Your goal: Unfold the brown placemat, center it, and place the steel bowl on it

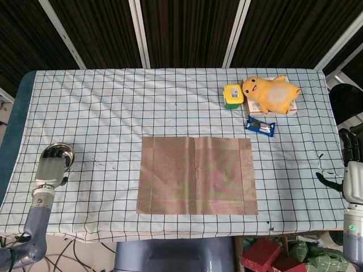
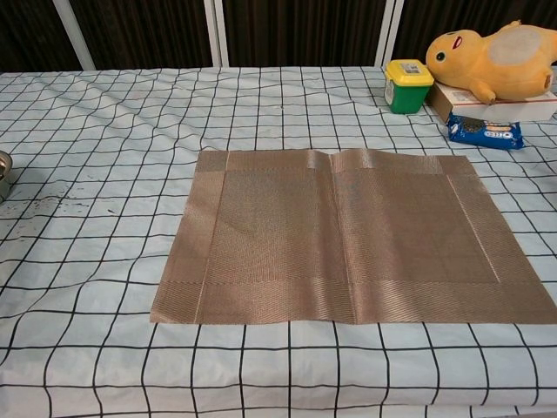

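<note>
Left hand [image 1: 52, 165] is right over the steel bowl [image 1: 64, 151] at the table's [image 1: 102, 102] left edge, fingers draped across the rim and hiding most of it; whether they have closed on it, I cannot tell. My read: it's lining up the pickup. Brown placemat [image 1: 197, 175] lies open and flat near the middle of the checked cloth, a faint crease down its centre, ready to take the bowl. Right hand [image 1: 353, 170] hangs off the far right edge, fingers loosely apart, holding nothing, parked clear. Yellow plush [image 1: 271, 93], green tub [image 1: 232, 95] and snack packet [image 1: 260, 126] sit well away at the back right
</note>
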Robot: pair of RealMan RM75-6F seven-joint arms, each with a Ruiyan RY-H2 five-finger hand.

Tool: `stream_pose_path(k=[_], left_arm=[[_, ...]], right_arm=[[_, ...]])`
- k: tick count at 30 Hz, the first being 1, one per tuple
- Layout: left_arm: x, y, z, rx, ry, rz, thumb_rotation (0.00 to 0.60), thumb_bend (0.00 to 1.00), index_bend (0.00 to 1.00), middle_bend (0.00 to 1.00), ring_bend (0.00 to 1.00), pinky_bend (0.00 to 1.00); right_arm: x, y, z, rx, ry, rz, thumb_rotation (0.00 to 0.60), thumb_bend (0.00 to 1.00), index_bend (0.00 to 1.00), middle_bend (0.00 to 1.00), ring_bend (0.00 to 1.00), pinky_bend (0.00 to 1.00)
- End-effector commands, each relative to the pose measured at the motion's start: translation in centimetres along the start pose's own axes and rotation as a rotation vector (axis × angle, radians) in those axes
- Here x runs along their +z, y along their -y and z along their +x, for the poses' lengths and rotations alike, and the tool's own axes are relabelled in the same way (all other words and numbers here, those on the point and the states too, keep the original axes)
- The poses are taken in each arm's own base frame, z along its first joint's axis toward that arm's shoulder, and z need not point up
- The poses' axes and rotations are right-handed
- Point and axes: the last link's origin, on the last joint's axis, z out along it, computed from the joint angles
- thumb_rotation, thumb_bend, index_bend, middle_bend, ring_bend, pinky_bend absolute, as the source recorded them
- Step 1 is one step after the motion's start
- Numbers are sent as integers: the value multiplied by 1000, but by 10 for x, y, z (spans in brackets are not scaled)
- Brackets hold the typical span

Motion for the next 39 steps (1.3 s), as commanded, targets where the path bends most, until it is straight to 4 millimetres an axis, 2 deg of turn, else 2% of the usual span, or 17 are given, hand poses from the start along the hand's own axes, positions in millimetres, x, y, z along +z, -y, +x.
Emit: stream_pose_path(k=[1,5,10,13,21,27,31,35,39], left_arm=[[2,-2,-2,8,7,3,600,344,487,180,57,117],[5,-5,-3,15,12,3,600,442,534,193,58,117],[6,-9,1,12,-9,-4,600,470,562,211,58,117],[6,-12,11,-1,-53,-20,600,470,568,217,59,117],[5,-35,64,-67,-234,-114,600,470,575,227,59,117],[1,-79,107,-70,-340,-261,600,470,575,229,58,117],[-3,-115,125,-68,-379,-361,600,470,575,229,59,117],[-7,-156,134,-65,-398,-455,600,470,574,231,58,121],[-11,-192,133,-88,-384,-525,600,470,573,231,59,122]], right_arm=[[0,0,0,2,1,0,600,63,21,0,0,170],[1,0,0,3,2,-2,600,62,22,0,0,170],[1,0,0,9,0,-3,600,62,23,0,0,170],[1,1,0,12,-2,-3,600,62,23,0,0,170],[0,1,1,16,-8,-1,600,61,25,0,0,170],[1,0,2,19,-7,-4,600,62,25,0,0,170],[1,0,2,21,-8,-7,600,62,24,0,0,170],[1,-1,2,30,-5,-16,600,62,25,0,0,170],[2,-2,3,39,2,-26,600,62,24,0,0,170]])
